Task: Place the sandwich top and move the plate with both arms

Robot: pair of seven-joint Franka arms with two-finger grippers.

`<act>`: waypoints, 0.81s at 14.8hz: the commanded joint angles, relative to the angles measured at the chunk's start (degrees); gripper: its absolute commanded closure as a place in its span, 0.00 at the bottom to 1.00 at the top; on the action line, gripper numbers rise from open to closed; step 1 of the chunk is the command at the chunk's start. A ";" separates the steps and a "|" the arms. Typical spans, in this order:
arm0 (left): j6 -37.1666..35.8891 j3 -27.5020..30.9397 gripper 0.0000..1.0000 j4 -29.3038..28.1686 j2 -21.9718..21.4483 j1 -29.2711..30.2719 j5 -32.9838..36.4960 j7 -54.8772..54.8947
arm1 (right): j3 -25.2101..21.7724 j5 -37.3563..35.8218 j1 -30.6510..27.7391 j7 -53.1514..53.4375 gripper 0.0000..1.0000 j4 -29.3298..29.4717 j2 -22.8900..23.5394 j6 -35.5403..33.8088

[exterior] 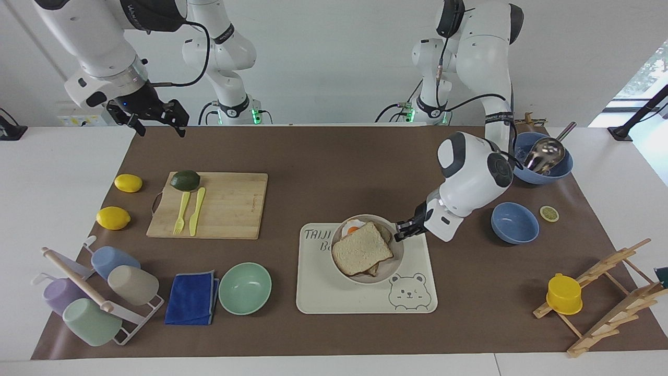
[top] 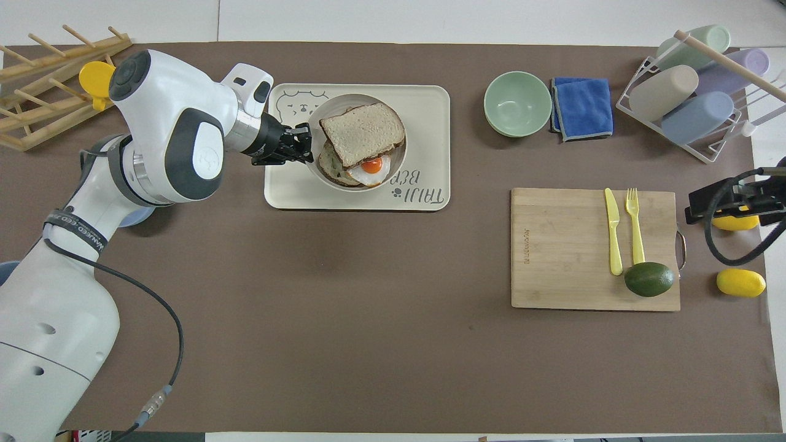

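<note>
The plate is over the cream bear tray; I cannot tell whether it rests on the tray. The sandwich top lies on the plate, skewed over the lower slice, whose fried egg sticks out on the robots' side. My left gripper is shut on the plate's rim, at the side toward the left arm's end. In the overhead view the same gripper, plate and sandwich top show. My right gripper is open and empty, and waits in the air over the mat's end where the cutting board lies.
A cutting board carries an avocado, a fork and a knife, with two lemons beside it. A mint bowl and a blue cloth lie beside the tray. A blue bowl lies under the left arm. Cup rack and wooden rack stand at the corners.
</note>
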 commanded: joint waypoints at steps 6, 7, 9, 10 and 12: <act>5.24 0.02 1.00 -0.41 1.84 -1.71 -0.80 2.65 | -0.04 1.33 -0.43 -1.14 0.00 -0.40 -0.28 0.07; 6.03 0.02 1.00 -0.93 1.84 -1.62 -0.80 2.65 | -0.04 1.33 -0.43 -1.14 0.00 -0.40 -0.28 0.07; 6.82 0.10 1.00 -1.72 1.84 -1.80 -0.80 3.44 | -0.04 1.33 -0.43 -1.14 0.00 -0.40 -0.28 0.07; 7.26 0.11 1.00 -2.34 1.76 -1.88 -0.80 3.53 | -0.04 1.33 -0.43 -1.14 0.00 -0.40 -0.28 0.07; 7.44 0.11 1.00 -2.70 1.67 -1.71 -0.80 3.62 | -0.04 1.33 -0.43 -1.14 0.00 -0.40 -0.28 0.07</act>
